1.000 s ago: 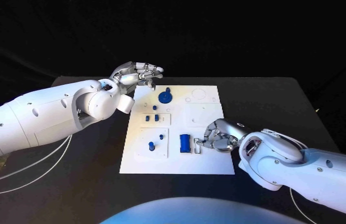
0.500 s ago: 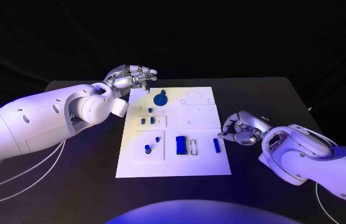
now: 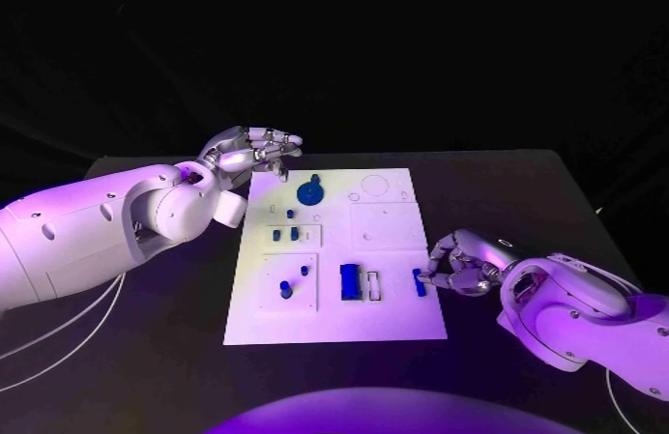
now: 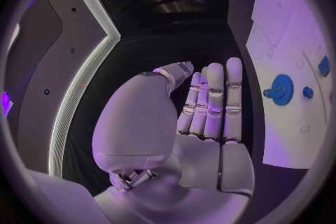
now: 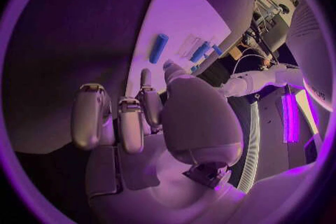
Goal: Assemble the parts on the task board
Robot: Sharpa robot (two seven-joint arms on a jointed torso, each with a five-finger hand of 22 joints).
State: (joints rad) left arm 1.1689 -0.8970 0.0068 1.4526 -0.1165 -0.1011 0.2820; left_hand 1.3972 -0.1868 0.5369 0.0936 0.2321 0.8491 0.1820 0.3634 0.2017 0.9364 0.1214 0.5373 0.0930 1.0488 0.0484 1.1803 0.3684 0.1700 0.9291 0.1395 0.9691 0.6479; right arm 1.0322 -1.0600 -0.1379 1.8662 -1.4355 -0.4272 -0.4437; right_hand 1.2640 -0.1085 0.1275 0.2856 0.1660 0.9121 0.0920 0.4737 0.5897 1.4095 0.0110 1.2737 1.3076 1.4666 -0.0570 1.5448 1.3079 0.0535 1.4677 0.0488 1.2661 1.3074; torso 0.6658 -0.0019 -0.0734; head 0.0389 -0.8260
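Blue parts are spread over the white task board, which lies at the middle of the black desk. A round geared part is seated toward the board's 12 o'clock end, two small pegs stand toward its 9 o'clock side, and a rectangular block rests toward 6 o'clock beside an unfilled slot. A slim blue bar lies loose at the board's 3 o'clock edge, apparently not yet seated. The right hand is placed against that edge, just beside the bar, fingers curled inward; nothing is seen grasped in it, and this placing is judged to suit picking the bar up. The left hand is held off the board's 11 o'clock corner, fingers flexed and empty, probably parked clear of the work.
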